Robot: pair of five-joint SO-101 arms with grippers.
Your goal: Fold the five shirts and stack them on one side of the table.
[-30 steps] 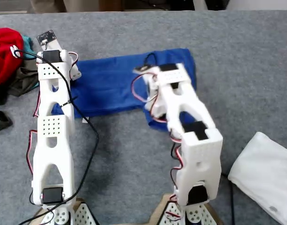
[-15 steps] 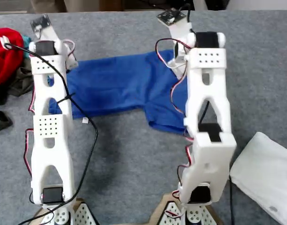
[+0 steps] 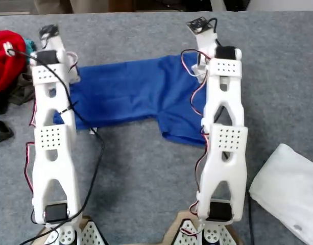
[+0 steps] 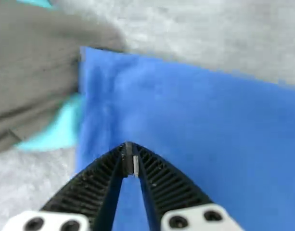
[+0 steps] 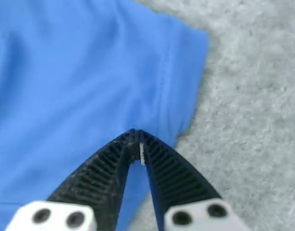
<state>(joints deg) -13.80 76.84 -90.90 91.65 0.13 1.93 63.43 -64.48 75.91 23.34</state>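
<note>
Blue shirt (image 3: 130, 92): flat on grey table (image 3: 279, 61).
Left tool (image 4: 129, 159): closed, over it, 10 o'clock.
Right tool (image 5: 137, 144): closed, over it, 1 o'clock.

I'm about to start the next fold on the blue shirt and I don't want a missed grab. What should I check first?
1. Left hand shut, over the blue shirt near its edge: ok.
2. Right hand shut, over the shirt near a sleeve hem: ok.
3. Fabric actually pinched by either hand: cannot tell.
4. Shirt free of the gray garment at its edge: cannot tell.
5. White folded shirt apart from both arms: ok.
</note>
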